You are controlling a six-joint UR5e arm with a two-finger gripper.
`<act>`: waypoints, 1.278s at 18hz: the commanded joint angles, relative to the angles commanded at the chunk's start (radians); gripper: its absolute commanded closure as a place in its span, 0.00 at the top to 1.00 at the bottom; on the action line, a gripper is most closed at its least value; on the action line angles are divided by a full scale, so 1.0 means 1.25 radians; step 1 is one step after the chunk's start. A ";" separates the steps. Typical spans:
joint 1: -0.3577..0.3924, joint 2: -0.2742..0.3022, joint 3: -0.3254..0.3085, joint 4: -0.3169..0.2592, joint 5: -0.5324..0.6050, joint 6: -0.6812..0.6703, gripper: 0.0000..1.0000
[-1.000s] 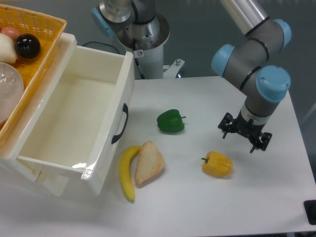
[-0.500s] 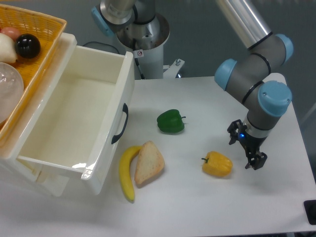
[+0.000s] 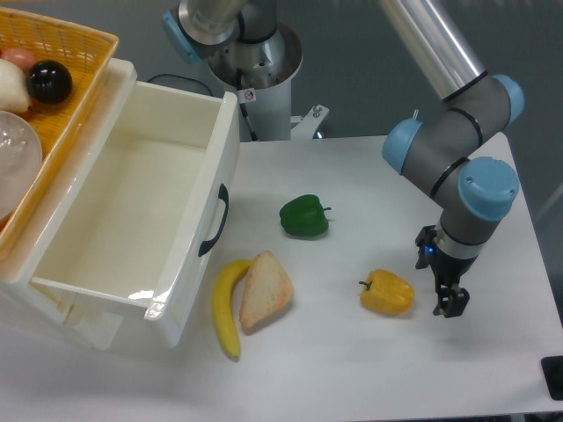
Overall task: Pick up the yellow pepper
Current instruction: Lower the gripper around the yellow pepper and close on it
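Observation:
The yellow pepper (image 3: 387,293) lies on its side on the white table, right of centre, its dark stem pointing left. My gripper (image 3: 442,281) hangs just to the right of it, a small gap away, low over the table. Its black fingers (image 3: 450,301) stand apart with nothing between them. It does not touch the pepper.
A green pepper (image 3: 304,216) lies up and left of the yellow one. A banana (image 3: 225,305) and a piece of bread (image 3: 265,289) lie further left, beside the open white drawer (image 3: 141,211). A yellow basket (image 3: 53,79) of items sits at the far left. The table's right edge (image 3: 541,264) is near the gripper.
The gripper has turned about its axis and dropped lower, moving down and slightly right to sit beside the yellow pepper's right side. The objects on the table have not moved.

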 joint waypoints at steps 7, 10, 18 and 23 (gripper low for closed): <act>-0.017 0.005 -0.034 0.000 0.000 0.011 1.00; -0.028 -0.001 -0.037 0.000 0.001 0.011 0.99; -0.031 -0.001 -0.059 0.000 0.001 0.016 0.96; -0.031 -0.001 -0.065 0.000 0.002 0.014 0.75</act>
